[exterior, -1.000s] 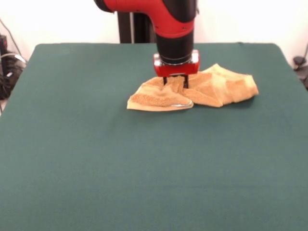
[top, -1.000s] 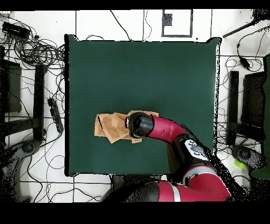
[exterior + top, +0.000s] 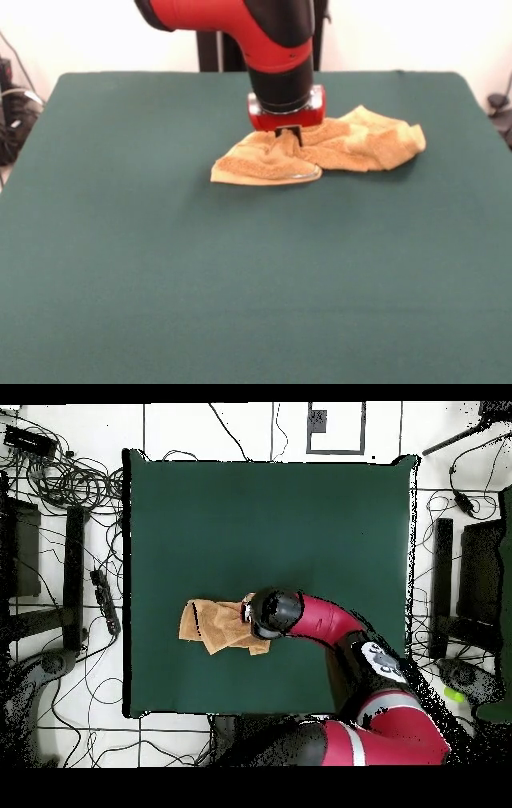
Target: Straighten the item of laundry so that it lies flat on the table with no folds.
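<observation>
The golden-orange towel [image 3: 364, 144] lies crumpled and folded over itself on the far middle of the dark green table [image 3: 240, 280]. A paler band runs along its front left fold. My gripper [image 3: 288, 138] points straight down at the towel's middle, and its jaws look closed on a raised bunch of cloth. In the overhead view the towel [image 3: 208, 624] lies near the table's [image 3: 280, 514] lower left, and the gripper [image 3: 252, 612] covers its right end. The white label shows at the front edge.
The red and black arm [image 3: 330, 624] reaches in from the bottom right of the overhead view. Cables and stands [image 3: 70, 484] lie on the floor around the table. Wide green surface spreads on every side of the towel.
</observation>
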Action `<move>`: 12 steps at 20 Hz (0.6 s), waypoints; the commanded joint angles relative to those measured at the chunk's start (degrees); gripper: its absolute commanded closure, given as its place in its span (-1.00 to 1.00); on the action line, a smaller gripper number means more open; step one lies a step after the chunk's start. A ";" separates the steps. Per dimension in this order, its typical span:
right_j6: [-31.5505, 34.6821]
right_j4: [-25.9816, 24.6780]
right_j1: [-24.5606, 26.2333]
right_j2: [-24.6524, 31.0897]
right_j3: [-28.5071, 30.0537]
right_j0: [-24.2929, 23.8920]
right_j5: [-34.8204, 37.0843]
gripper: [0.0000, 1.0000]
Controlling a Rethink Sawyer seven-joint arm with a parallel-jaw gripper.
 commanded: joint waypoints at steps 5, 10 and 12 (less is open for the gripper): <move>12.08 5.71 8.51 1.91 -16.07 6.12 21.53 1.00; 14.28 7.33 8.44 1.78 -22.01 6.91 31.27 1.00; 15.00 7.66 8.17 1.56 -24.17 7.38 35.32 1.00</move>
